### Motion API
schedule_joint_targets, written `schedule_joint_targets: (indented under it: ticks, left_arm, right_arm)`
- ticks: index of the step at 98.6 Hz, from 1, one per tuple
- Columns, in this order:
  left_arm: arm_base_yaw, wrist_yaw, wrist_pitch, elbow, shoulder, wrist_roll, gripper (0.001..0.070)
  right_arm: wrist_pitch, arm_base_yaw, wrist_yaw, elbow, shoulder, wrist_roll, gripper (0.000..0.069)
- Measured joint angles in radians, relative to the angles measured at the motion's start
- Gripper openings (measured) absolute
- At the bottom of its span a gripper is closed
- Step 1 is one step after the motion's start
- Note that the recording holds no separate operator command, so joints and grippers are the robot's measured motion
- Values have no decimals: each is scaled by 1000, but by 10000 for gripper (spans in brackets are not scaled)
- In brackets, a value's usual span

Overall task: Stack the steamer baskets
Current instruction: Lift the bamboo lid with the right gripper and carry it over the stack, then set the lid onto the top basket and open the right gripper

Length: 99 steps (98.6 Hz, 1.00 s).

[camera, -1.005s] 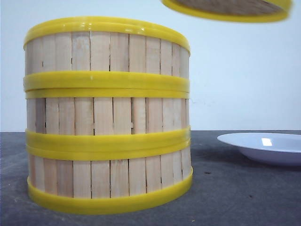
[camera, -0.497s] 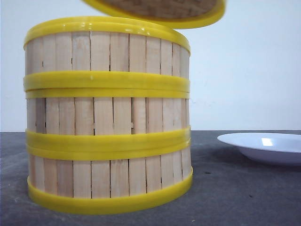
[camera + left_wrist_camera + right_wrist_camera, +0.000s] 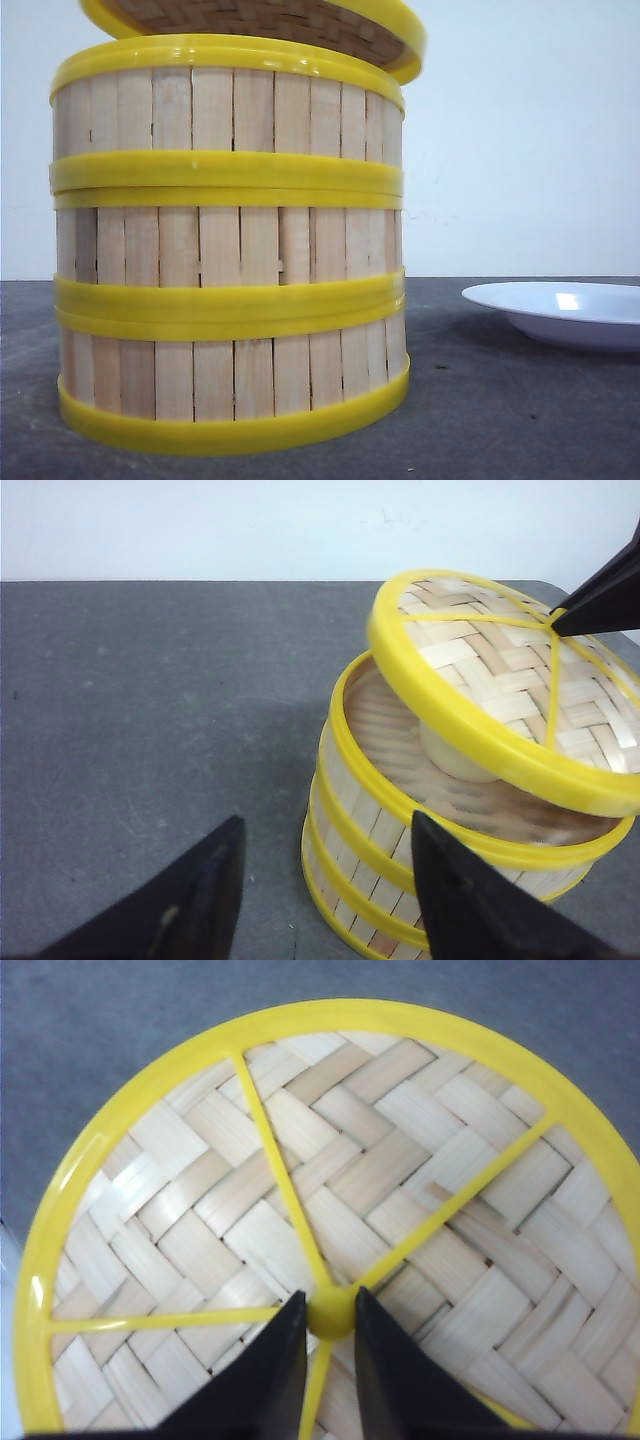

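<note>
While the right end effector point(image 3: 330, 1332) pinches the woven lid point(image 3: 500, 680) by its knob, tilted and seemingly off-centre over the stacked steamer baskets point(image 3: 230, 245), it could seat crooked; left end effector point(image 3: 320, 880) gapes.

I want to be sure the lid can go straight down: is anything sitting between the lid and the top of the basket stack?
Nothing visible blocks it. The lid, held by its knob in the right gripper, hangs tilted just above the open top basket. Something pale and round lies inside that basket, below its rim. The left gripper is open, off to the side.
</note>
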Motion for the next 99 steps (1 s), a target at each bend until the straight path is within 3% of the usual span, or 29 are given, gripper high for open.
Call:
schedule_joint_targets:
  ticks: [99]
  left_arm:
    - [0, 0, 0, 0, 0, 0, 305]
  right_arm:
    - [-21, 41, 24, 2, 80, -9, 51]
